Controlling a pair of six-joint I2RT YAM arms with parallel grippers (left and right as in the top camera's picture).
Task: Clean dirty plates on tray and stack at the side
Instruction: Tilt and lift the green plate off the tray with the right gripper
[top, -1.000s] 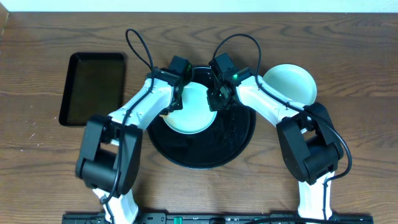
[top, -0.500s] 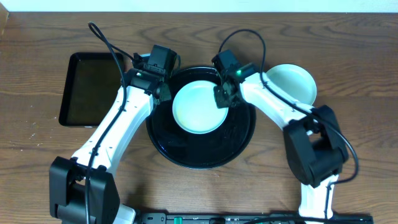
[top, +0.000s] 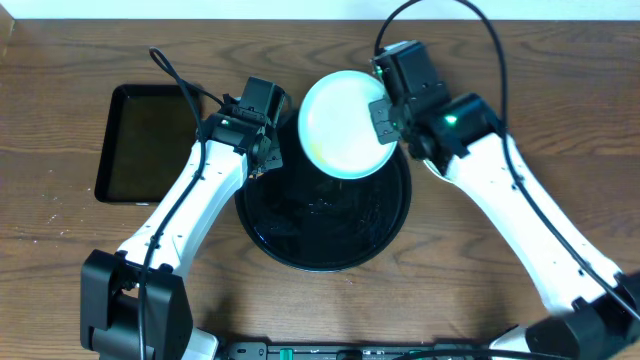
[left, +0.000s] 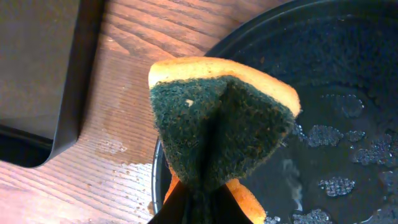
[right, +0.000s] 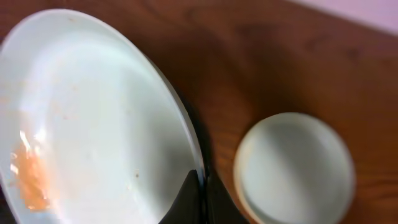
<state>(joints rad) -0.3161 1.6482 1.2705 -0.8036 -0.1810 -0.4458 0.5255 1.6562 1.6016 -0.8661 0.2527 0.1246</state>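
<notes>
Since half a second ago the mint plate (top: 345, 125) has come up off the tray (top: 300, 245), carried by the right gripper (top: 384, 113), which is clamped on the plate's right rim. The left gripper (top: 262, 152) has hardly shifted; it hangs over the tray's left rim with its jaws pinched together on a folded sponge (left: 217, 124). The coming move turns on where the side stack lies from the held plate. In the right wrist view a second plate (right: 293, 168) rests flat on the bare table (right: 267, 56), just past the held rim on the far side from the tray, so the right arm is clearly the nearer one. The held plate hangs tilted, face up, and would need levelling before it is set down. An orange patch near its lower edge may be a leftover smear or only a reflection; the blur leaves that open. The wood around the resting plate looks free, the tray floor is wet, and the rectangular tray (top: 150, 140) sits well apart on the left.
</notes>
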